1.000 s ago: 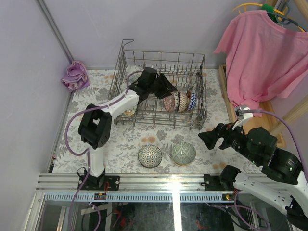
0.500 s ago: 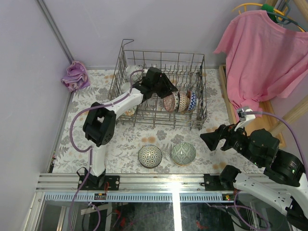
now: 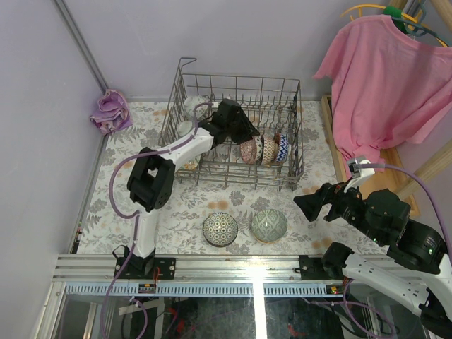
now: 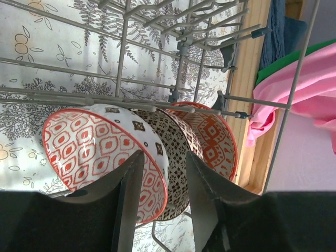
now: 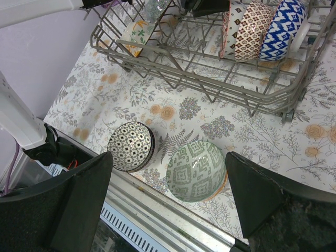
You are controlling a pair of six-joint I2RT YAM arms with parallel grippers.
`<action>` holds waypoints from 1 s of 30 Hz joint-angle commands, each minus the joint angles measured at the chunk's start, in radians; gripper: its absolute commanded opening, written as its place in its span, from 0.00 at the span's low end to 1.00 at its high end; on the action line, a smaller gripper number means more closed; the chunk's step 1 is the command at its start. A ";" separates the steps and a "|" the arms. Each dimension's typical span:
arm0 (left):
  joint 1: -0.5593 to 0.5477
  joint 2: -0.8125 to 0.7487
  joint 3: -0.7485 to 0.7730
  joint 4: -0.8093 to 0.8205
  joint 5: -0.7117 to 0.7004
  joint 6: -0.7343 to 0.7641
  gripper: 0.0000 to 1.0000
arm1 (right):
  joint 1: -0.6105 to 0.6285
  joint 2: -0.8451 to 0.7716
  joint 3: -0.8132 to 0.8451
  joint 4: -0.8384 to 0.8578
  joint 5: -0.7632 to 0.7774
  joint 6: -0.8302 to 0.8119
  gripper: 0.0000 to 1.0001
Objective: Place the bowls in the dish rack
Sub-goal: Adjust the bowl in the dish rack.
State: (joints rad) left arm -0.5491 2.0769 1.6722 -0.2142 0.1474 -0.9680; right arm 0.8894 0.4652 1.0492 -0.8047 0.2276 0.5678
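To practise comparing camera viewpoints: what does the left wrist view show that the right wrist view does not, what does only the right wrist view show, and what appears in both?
Only the left wrist view: the left gripper straddling the rim of a red-and-white bowl, seen close up, with pink cloth beyond. Only the right wrist view: a black-and-white bowl and a green bowl, not yet loaded. Both: the dish rack, the row of bowls standing on edge in it, and the floral table cover.
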 commanded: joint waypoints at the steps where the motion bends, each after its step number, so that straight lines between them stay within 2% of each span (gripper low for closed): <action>1: -0.005 0.032 0.053 -0.010 -0.030 0.021 0.34 | 0.002 0.006 0.008 0.004 0.025 -0.022 0.96; 6: -0.005 0.048 0.074 -0.020 -0.026 0.022 0.25 | 0.002 0.007 0.008 0.003 0.026 -0.022 0.96; 10: -0.005 0.059 0.081 -0.022 -0.006 0.023 0.06 | 0.001 0.010 0.011 0.003 0.026 -0.024 0.96; 12: -0.005 0.052 0.075 -0.024 0.007 0.029 0.00 | 0.001 0.012 0.009 0.003 0.029 -0.025 0.96; 16: 0.002 0.025 0.056 -0.028 0.055 0.065 0.00 | 0.002 0.013 0.009 0.002 0.027 -0.024 0.96; 30: 0.077 0.007 0.006 0.076 0.387 0.120 0.00 | 0.001 0.048 0.004 0.029 0.001 -0.004 0.95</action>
State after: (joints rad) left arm -0.5110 2.1159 1.6962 -0.2157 0.4149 -0.9104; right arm 0.8894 0.4904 1.0492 -0.8036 0.2260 0.5610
